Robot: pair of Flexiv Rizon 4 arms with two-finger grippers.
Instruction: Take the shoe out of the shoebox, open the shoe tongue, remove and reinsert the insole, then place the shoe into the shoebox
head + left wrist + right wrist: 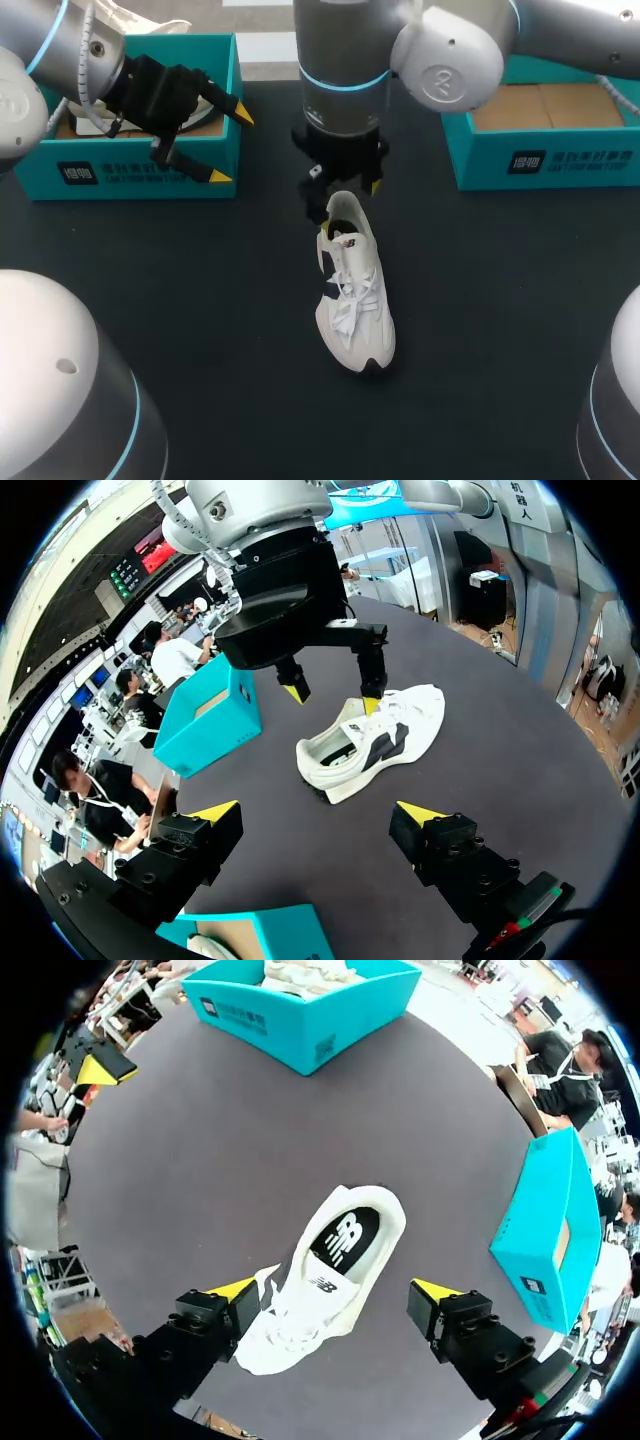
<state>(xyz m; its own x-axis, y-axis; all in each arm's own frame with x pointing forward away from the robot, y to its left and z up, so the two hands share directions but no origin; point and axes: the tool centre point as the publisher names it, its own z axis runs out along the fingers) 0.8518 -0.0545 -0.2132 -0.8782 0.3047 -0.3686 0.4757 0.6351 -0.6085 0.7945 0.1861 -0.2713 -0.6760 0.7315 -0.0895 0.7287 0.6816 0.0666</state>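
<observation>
A white shoe (352, 290) with white laces lies on the black table, toe toward the front edge. Its black insole (345, 1240) shows through the shoe's mouth. My right gripper (345, 185) hangs open just above the heel; in its wrist view the shoe (320, 1290) lies beneath and between the spread fingers of the right gripper (335, 1295), neither touching it. My left gripper (225, 145) is open over the front wall of the left teal shoebox (130, 175), holding nothing. From the left wrist view, the left gripper (318, 813) faces the shoe (370, 740).
A second teal shoebox (545, 160) with a brown bottom stands at the back right. The left box holds another white shoe (305, 972). Bare black table surrounds the shoe.
</observation>
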